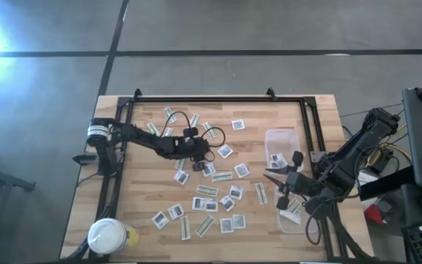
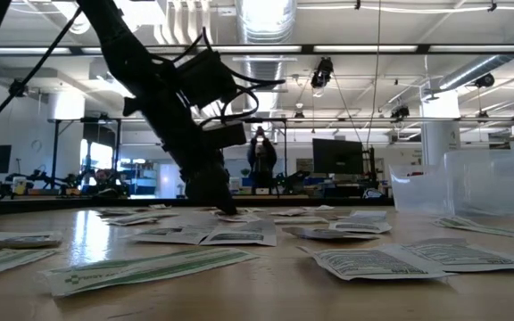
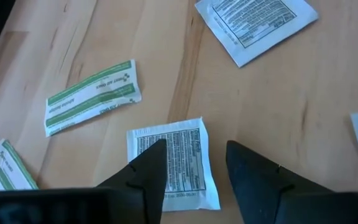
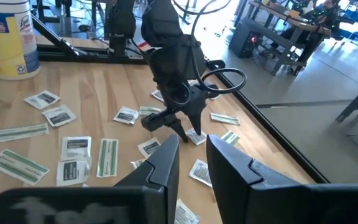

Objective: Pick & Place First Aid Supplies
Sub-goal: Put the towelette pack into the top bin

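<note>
Many first aid supplies lie flat on the wooden table (image 1: 141, 198): square white packets with dark print and narrow green-and-white strips (image 3: 92, 96). My left gripper (image 3: 194, 152) is open and low, slanting down over one white packet (image 3: 179, 155) near the table's middle (image 1: 206, 157). One finger (image 3: 151, 165) stands over the packet, the other (image 3: 247, 168) over bare wood beside it. At the table's right my right gripper (image 4: 191, 155) hangs nearly closed and raised, with nothing between its fingers (image 1: 279, 183). My left gripper slants down from the table's left over the white packet's right edge (image 3: 205, 158). Whether either fingertip touches the packet or the wood, I cannot tell. The packet lies flat on the table.
Two clear plastic tubs stand at the right, one farther back (image 1: 280, 139) and one near the front edge (image 1: 293, 220). A white-lidded round jar (image 1: 107, 236) stands at the front left corner. A black frame (image 1: 218, 99) runs along the table's edges.
</note>
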Available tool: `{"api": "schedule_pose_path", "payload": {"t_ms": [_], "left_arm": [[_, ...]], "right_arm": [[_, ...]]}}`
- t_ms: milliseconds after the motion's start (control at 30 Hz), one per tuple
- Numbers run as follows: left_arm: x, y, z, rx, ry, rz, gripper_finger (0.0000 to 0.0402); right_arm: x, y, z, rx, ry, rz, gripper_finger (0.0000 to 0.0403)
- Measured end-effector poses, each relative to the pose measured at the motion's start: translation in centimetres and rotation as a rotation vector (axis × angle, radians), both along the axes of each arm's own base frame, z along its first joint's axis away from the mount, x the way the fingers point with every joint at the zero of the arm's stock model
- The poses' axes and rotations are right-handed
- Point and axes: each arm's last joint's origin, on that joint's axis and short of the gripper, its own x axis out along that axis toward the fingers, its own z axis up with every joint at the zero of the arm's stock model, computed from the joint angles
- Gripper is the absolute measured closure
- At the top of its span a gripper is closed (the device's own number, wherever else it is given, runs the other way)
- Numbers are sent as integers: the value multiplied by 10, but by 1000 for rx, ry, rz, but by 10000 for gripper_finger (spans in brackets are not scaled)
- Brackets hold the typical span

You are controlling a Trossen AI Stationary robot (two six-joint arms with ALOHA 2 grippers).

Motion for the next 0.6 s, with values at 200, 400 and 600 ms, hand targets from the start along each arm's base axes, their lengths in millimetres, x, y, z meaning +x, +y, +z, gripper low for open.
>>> {"api": "schedule_pose_path", "payload": {"t_ms": [200,400,600], "left_arm": [[-1,5,-3,-16,10,5,286],[-2,5,-3,-16,16,5,337],[-2,5,-4,-13,24,7,375]], "right_arm": [[0,0,0,0,0,1,333],[0,0,0,0,0,1,327],[0,0,0,18,-8,-5,321]]}}
